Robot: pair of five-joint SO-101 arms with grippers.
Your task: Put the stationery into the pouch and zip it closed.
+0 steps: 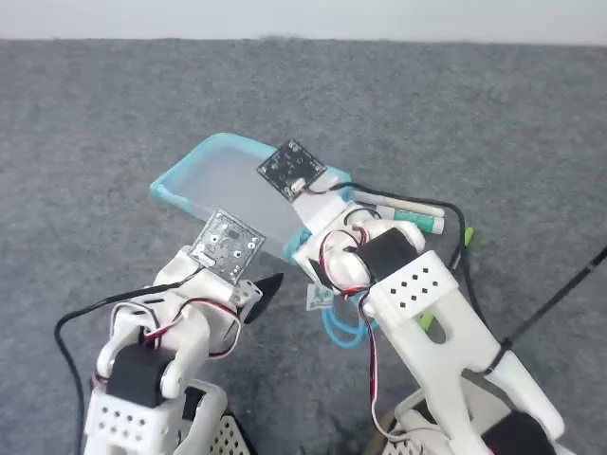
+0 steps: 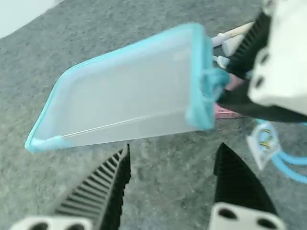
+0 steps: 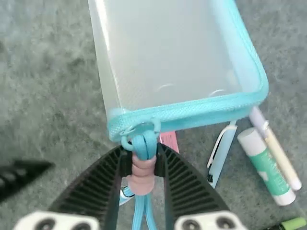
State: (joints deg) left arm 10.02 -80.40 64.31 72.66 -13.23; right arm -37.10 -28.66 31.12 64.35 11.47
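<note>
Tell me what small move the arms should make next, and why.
Probably close the left pincer on the near edge of the pouch to brace it. That pincer hangs open just short of it, the right pincer is shut on the zipper pull, and the glue stick lies outside, so the zip likely needs sliding.

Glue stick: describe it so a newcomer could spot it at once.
Find the clear pouch with blue edging on the grey carpet. Past its zip edge lies the glue stick, stubby, white with a green band, thicker than the slim white pen beside it.
</note>
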